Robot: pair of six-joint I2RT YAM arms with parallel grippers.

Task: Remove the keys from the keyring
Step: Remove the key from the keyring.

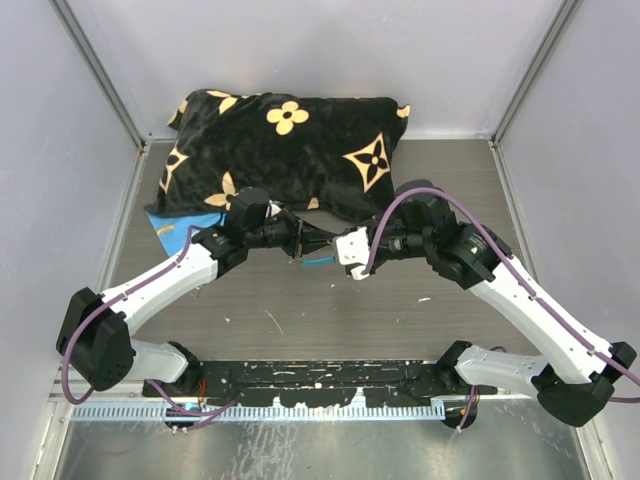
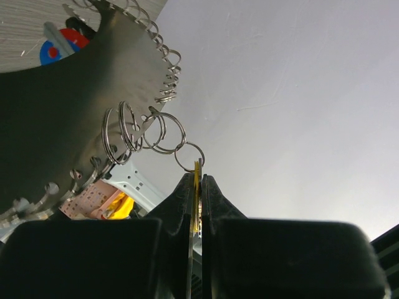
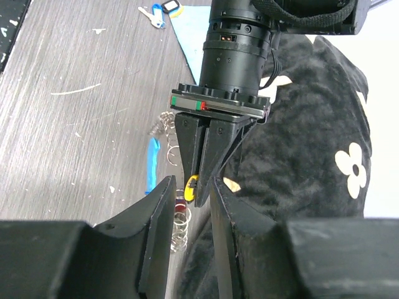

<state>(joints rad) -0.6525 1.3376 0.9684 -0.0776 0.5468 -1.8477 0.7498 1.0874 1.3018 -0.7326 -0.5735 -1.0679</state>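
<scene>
The keyring, a chain of grey metal rings (image 2: 144, 132) with a light-blue curved section (image 3: 151, 165), hangs between my two grippers above the table (image 1: 317, 259). My left gripper (image 2: 198, 179) is shut on a small yellow-headed key (image 3: 192, 185) on the end ring; the gripper also shows in the top view (image 1: 300, 241). My right gripper (image 3: 193, 187) is open, its jaws standing either side of the left gripper's tips and the yellow key, and it shows in the top view too (image 1: 345, 248). Red and blue key heads (image 2: 61, 45) show near the chain's far end.
A black pillow with gold flowers (image 1: 290, 150) lies just behind the grippers. A blue flat sheet (image 1: 180, 224) lies at the left, with a loose blue key (image 3: 153, 17) and a blue tag (image 3: 171, 7) beside it. Grey walls enclose the table (image 1: 330, 320).
</scene>
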